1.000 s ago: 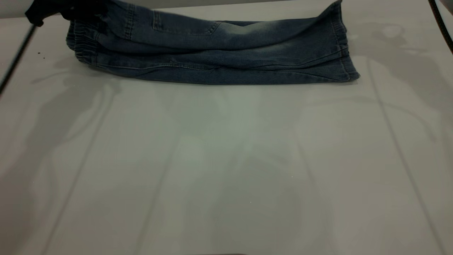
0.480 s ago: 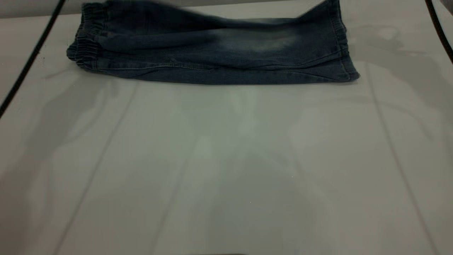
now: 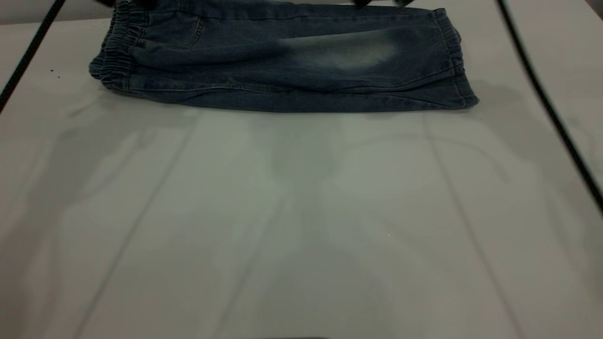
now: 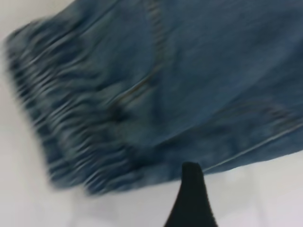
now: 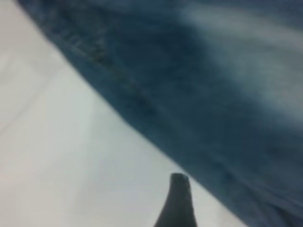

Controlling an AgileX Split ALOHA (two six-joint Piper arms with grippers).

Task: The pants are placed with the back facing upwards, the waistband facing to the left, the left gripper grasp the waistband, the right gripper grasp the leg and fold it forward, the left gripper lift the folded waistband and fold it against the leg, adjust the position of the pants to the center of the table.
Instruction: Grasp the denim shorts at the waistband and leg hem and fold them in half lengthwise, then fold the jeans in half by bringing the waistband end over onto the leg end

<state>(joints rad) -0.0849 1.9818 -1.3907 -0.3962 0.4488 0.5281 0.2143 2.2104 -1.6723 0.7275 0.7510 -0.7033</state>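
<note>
The pants lie folded lengthwise at the far side of the table, the gathered waistband to the left. The leg with its pale bleached patch lies flat on top, hem to the right. My left gripper hovers over the waistband; one black finger shows, nothing between the jaws. My right gripper hangs beside the leg's edge, one finger over bare table, holding nothing. In the exterior view both grippers sit at the top edge, almost out of frame.
A black cable runs diagonally over the table's left side and another over its right side. The near and middle tabletop is bare white-grey surface with soft shadows.
The raised upper layer of the pants has come down flat onto the lower one. Both grippers have let go and the right one has moved left; the cables have swung.
</note>
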